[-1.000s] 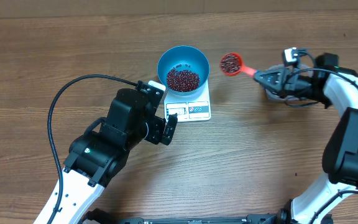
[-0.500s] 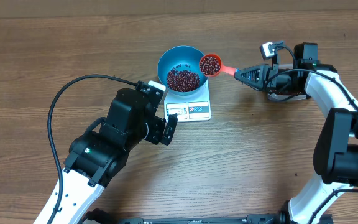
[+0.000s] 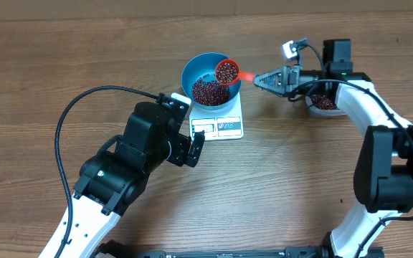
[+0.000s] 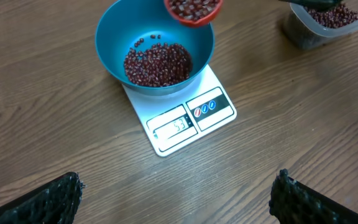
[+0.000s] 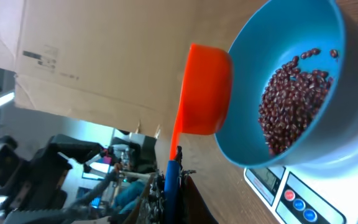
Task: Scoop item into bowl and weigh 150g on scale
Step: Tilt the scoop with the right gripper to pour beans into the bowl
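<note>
Beans [image 3: 211,91] lie in the blue bowl [image 3: 190,74] on the white scale [image 3: 229,127]. My right gripper [image 3: 265,79] is clamped on the orange scoop [image 3: 227,72], full, over the bowl's rim. My left gripper [image 3: 196,145] gapes empty, near the bowl. If I tip too fast, beans may spill outside or overshoot the weight.

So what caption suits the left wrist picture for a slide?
A full orange scoop hovers at the rim of the blue bowl of red beans on its white scale, clear tub nearby.
</note>
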{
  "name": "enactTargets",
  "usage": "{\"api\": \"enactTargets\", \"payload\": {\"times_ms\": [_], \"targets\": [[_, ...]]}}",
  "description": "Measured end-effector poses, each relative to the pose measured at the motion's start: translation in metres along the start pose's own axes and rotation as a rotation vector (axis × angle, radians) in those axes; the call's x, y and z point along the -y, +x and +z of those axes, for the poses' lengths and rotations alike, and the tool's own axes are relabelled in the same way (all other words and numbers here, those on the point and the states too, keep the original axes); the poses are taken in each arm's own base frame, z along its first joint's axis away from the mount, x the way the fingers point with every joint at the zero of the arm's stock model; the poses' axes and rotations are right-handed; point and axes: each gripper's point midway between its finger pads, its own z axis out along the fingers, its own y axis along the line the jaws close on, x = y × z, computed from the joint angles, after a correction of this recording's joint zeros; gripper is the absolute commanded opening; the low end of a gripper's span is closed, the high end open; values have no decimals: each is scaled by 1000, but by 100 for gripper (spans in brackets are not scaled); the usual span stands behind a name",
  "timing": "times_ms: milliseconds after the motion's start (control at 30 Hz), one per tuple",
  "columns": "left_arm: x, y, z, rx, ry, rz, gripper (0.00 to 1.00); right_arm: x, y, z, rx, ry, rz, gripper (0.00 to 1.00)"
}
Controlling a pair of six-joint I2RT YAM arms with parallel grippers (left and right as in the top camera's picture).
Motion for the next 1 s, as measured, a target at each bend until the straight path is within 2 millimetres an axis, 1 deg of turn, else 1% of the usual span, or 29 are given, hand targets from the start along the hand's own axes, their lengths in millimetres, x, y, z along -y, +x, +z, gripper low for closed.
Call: {"api": "enactTargets", "payload": {"times_ms": [133,300,467,567,767,1000], "targets": [[0,0,0,0,0,0,99,2,1,16,-15,33,-20,4],[0,0,0,0,0,0,100,14,2,28,-15,124,-24,4],[0,0,0,0,0,0,100,28,-3,27,8,210,-39,4],[0,0,0,0,0,0,100,33,-3,26,7,240,-87,4],[0,0,0,0,0,0,100,36,-6,25,-1,262,-236,4],[0,0,0,0,0,0,100,37,-7,25,-13,269,-337,4]]}}
